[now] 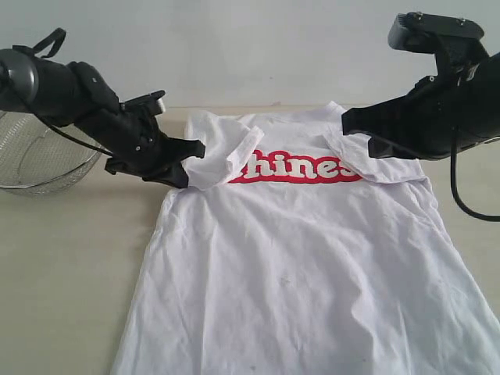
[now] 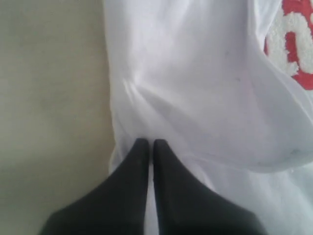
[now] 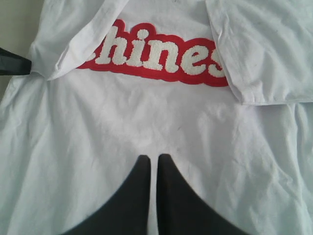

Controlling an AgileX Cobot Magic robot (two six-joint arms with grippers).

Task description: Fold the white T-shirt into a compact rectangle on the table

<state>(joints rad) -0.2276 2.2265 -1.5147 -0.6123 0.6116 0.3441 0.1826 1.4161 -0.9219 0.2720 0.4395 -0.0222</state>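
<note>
The white T-shirt [image 1: 297, 266] lies flat, print up, on the bench [image 1: 70, 258], its sleeves folded inward onto the chest. The left claw [image 2: 150, 143] is closed, pinching a sleeve's edge. The right claw [image 3: 152, 157] hangs closed above the shirt.

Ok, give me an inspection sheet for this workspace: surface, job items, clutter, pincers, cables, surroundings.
Surface: beige table, matte.
Job's things: white shirt, front up, spread flat, both sleeves folded in over the ends of the red lettering.
Clutter: wire-mesh bowl at the table's far left.
Pincers: left pincer shut, apparently pinching the folded sleeve; right pincer shut above the shirt, holding nothing.
Cables: black cable hangs in a loop at the right.
Surroundings: plain pale wall behind.
</note>
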